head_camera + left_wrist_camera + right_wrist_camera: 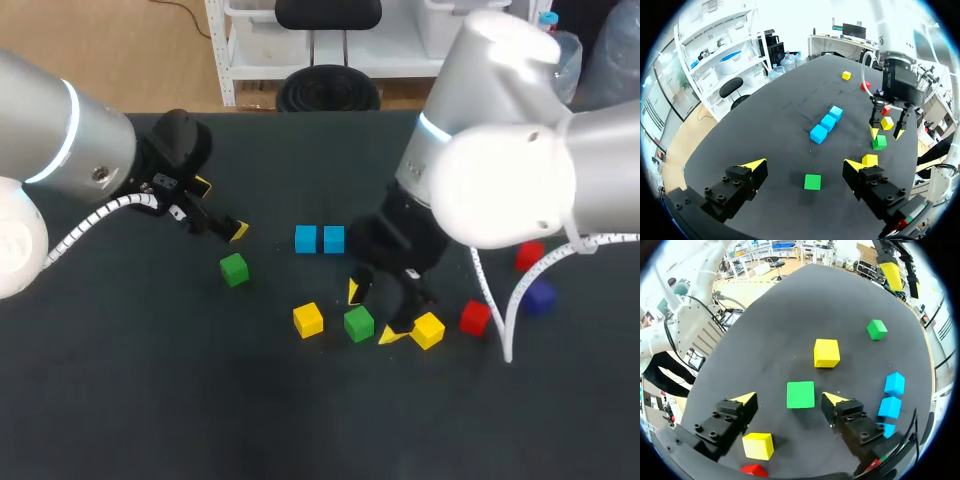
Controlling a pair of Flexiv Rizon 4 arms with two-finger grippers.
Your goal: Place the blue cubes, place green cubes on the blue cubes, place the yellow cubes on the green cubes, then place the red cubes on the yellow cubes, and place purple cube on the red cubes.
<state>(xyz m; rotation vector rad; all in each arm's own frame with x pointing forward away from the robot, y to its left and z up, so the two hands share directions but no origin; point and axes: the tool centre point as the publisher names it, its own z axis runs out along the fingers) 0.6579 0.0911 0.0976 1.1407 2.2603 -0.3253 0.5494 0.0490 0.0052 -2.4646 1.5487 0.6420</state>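
Right gripper (789, 399) spread wide with a green cube (800, 394) loose between its fingers, left gripper (804, 164) also wide near the other green cube (812, 182).

- A row of cubes (320, 238) is set near the middle of the table (150, 400), its right end hidden under the right arm.
- A single cube (234, 269) is placed left of the row, nearer the robot, ahead of the left gripper (221, 208).
- Nearer the robot than the row, a left cube (308, 319), a middle cube (358, 323) and a right cube (428, 330) are lined up side by side.
- The middle cube is bracketed by the spread fingers of the right gripper (372, 313) and touched by neither.
- An outer cube (475, 318) is set just right of that line, and a far cube (529, 255) and a near cube (540, 297) are found further right.
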